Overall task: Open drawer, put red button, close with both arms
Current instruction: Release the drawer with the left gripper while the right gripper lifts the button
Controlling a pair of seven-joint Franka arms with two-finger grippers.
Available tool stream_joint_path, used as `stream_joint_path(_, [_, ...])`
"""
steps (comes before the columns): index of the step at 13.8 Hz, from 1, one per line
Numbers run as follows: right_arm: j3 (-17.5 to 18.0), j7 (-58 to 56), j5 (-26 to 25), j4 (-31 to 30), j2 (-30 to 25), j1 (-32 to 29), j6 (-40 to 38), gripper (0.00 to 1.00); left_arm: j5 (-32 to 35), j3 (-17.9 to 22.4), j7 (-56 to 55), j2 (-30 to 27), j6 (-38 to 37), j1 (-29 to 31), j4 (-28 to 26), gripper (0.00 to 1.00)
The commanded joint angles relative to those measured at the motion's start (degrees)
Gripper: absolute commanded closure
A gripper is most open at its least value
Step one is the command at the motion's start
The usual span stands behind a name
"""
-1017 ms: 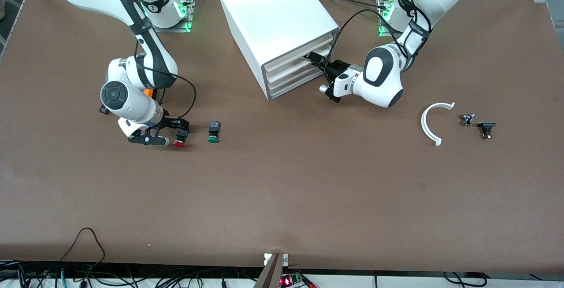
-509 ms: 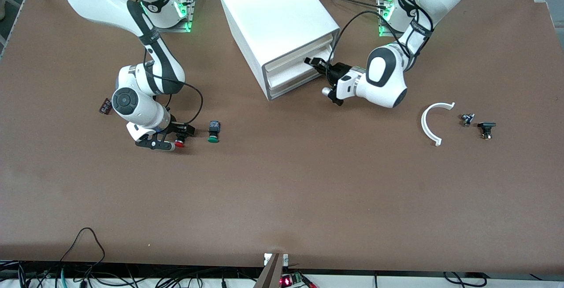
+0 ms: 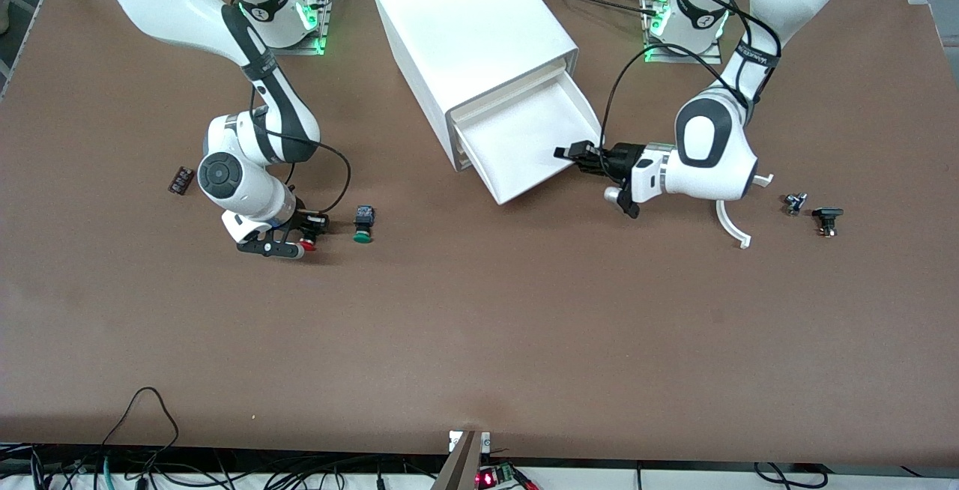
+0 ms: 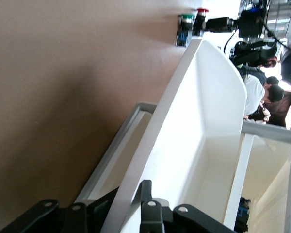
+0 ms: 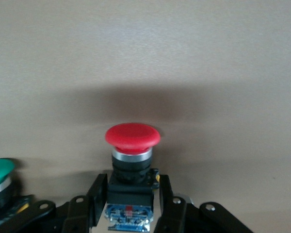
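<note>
The white cabinet (image 3: 472, 18) stands at the back middle of the table. Its second-highest drawer (image 3: 532, 138) is pulled well out and looks empty. My left gripper (image 3: 575, 153) is shut on the drawer's front lip at the corner toward the left arm's end; in the left wrist view my left gripper (image 4: 128, 204) has one finger on each side of the lip (image 4: 150, 145). The red button (image 3: 306, 243) lies on the table. My right gripper (image 3: 306, 229) is closing on its black body (image 5: 131, 187), and the red cap (image 5: 132, 136) sticks out past the fingers.
A green button (image 3: 362, 225) lies on the table beside the red one, toward the cabinet. A small dark chip (image 3: 180, 180) lies by the right arm. A white curved piece (image 3: 730, 224) and two small black parts (image 3: 794, 203) (image 3: 826, 219) lie toward the left arm's end.
My left gripper has pulled the drawer far out of the cabinet, toward the front camera. My right arm has shifted slightly at the red button, which stays in place.
</note>
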Motion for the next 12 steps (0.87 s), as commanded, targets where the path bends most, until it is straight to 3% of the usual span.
stream_joint_path(1, [0.82, -0.23, -0.28, 1.62, 0.42, 0.24, -1.16, 0.56, -0.28, 1.19, -3.39, 2.09, 8.06, -0.63, 1.81, 0.15])
stream_joint_path(2, [0.83, -0.31, -0.28, 1.88, 0.33, 0.24, -1.68, 0.59, -0.29, 1.19, -2.70, 1.83, 8.14, -0.19, 1.81, 0.00])
stream_joint_path(7, [0.91, -1.62, -0.28, 9.78, -0.98, 0.16, -13.96, 0.60, 0.07, 1.27, -2.78, 0.34, 9.28, 0.43, 3.11, 0.00])
stream_joint_path(10, [0.91, -4.61, -0.37, 12.60, -3.44, 0.16, -17.41, 0.60, 2.96, 1.89, -2.87, -2.99, 9.37, 3.67, 3.65, 0.00])
stream_joint_path(12, [0.91, -8.38, -0.37, 15.23, -5.20, 0.16, -18.73, 0.60, 2.88, 5.22, -3.40, -4.24, 9.37, 6.04, 5.83, 0.00])
